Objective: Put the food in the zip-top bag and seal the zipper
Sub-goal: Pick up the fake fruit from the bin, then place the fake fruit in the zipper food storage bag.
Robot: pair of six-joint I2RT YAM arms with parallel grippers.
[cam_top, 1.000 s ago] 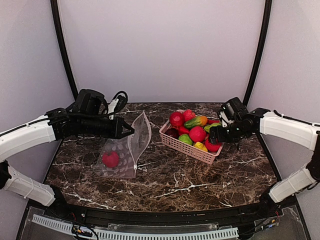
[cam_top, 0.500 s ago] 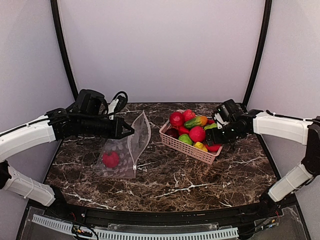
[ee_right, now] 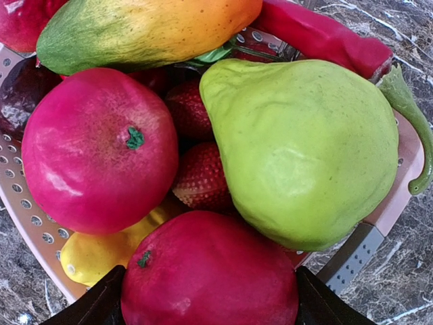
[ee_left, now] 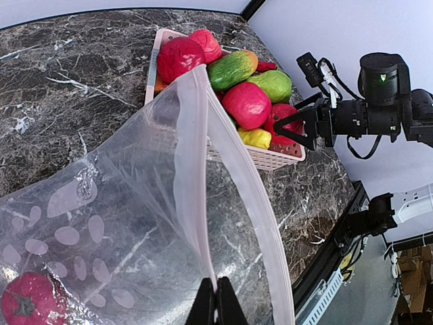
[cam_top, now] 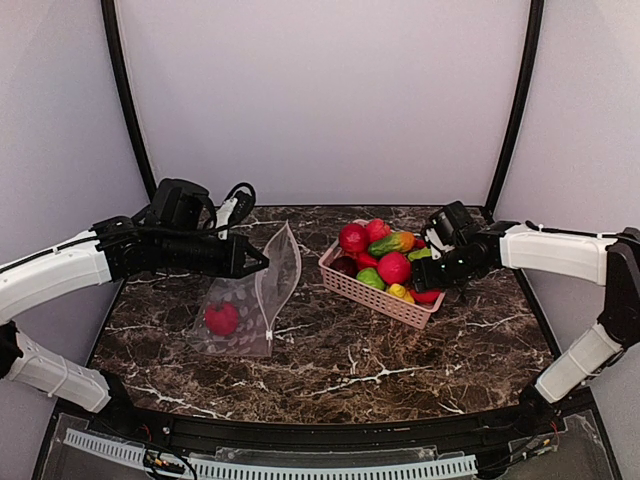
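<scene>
Red apple (ee_right: pixel 208 271) between the spread right gripper (ee_right: pixel 208 298) fingers, left gripper (ee_left: pixel 216 301) clenched on the bag's zipper (ee_left: pixel 203 203)

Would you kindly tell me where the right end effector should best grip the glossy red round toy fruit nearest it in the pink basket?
Grip the red round fruit across its widest middle, approaching from above: its rounded sides sit exposed between the fingers.
</scene>
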